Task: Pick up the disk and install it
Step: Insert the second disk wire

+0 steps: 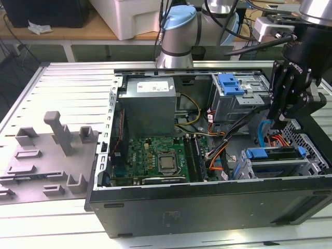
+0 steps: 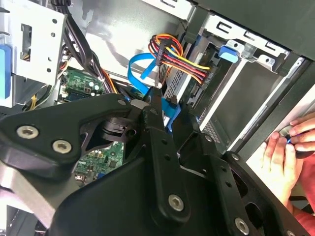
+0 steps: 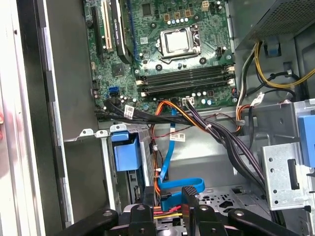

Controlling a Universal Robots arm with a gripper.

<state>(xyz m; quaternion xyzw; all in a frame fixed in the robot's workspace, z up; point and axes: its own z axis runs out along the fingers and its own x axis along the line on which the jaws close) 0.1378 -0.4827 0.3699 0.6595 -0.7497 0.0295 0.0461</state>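
The disk (image 1: 275, 165) sits inside the open computer case (image 1: 207, 207), in the lower drive bay at the near corner on the exterior view's right, its silver body framed by a blue bracket with a blue tab on top. In the second wrist view the disk (image 2: 179, 86) is seen edge-on in that bay, with a bundle of red, yellow and black wires (image 2: 184, 61) plugged into its end and a flat blue cable (image 2: 140, 73) looping just beside it.

The pincer (image 1: 284, 111) hangs above the bay, over the disk and apart from it, holding nothing. In the second wrist view the pincer (image 2: 165, 105) has its black fingers (image 2: 155, 108) part open, with a clear gap between the tips near the wire plug.

Farther back in the case on the same side stands a silver drive cage (image 1: 238, 96) with a blue latch (image 1: 231, 83) on top. To the exterior view's left of it lie the motherboard (image 1: 155, 158) and, beyond that, the grey power-supply box (image 1: 150, 104).

The case rests on a slatted metal bench (image 1: 62, 83); a grey fixture plate (image 1: 46, 161) lies on it at the left. In the second wrist view a person's hands are outside the case, clear of its wall.
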